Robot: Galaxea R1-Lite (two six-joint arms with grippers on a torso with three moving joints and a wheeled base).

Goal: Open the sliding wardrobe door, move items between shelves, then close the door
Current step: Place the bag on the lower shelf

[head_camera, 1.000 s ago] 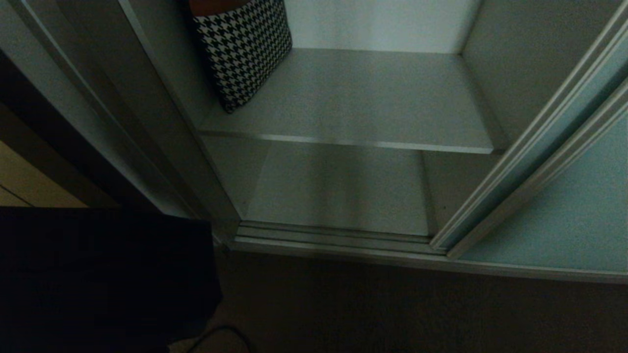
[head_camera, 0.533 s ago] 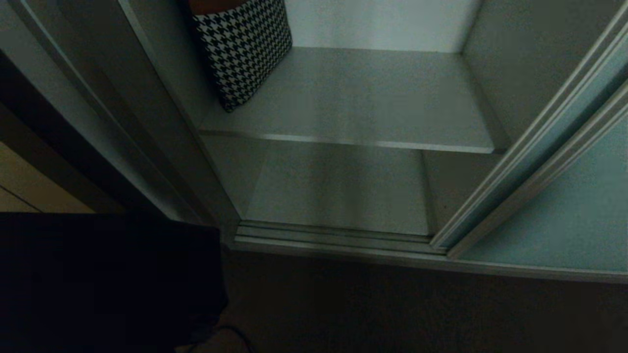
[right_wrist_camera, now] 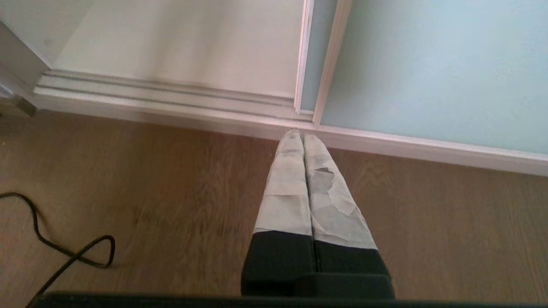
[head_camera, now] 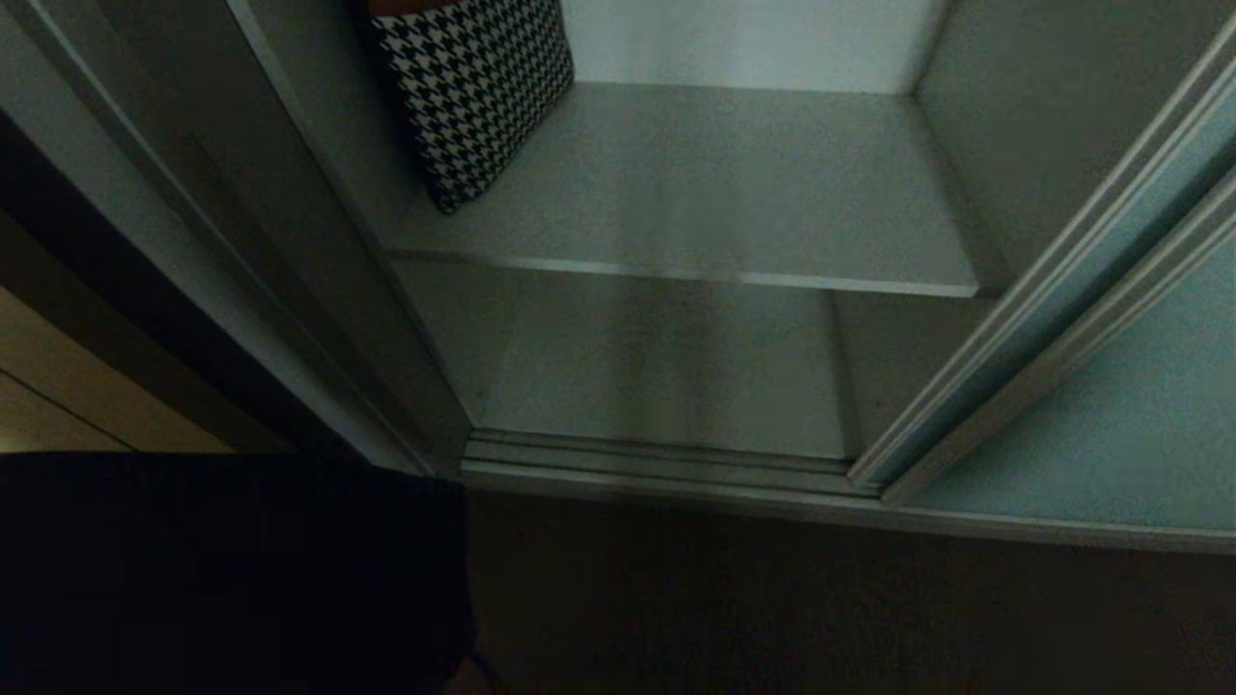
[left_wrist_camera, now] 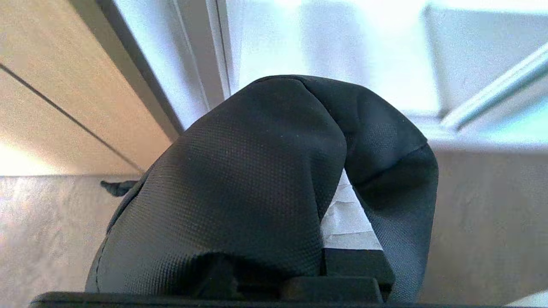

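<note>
Sliding wardrobe door (head_camera: 1110, 405), a frosted pale blue-green panel in a thin silver-white frame, pushed to the right, compartment open. Upper shelf (head_camera: 695, 193), a smooth white-grey laminate board, bearing a black-and-white houndstooth fabric bag (head_camera: 473, 97) leaned into its left rear corner. Lower shelf (head_camera: 666, 367) just behind the silver floor track (head_camera: 657, 463).

Floppy black fabric bag (left_wrist_camera: 257, 184) draped over the left gripper (left_wrist_camera: 346, 222), clamped on its fabric; one taped finger (left_wrist_camera: 349, 224) visible between the folds. In the head view the same bag a dark mass at lower left (head_camera: 222, 569), in front of the wardrobe's left frame, above the wooden floor (right_wrist_camera: 171, 192), beside the beige wooden cabinet front (left_wrist_camera: 51, 111).

Right gripper (right_wrist_camera: 303, 137) pointed down above the floor, taped fingers pressed together, holding nothing, tips near the door's lower corner. Black cable (right_wrist_camera: 64, 252) looped on the floor well to one side.
</note>
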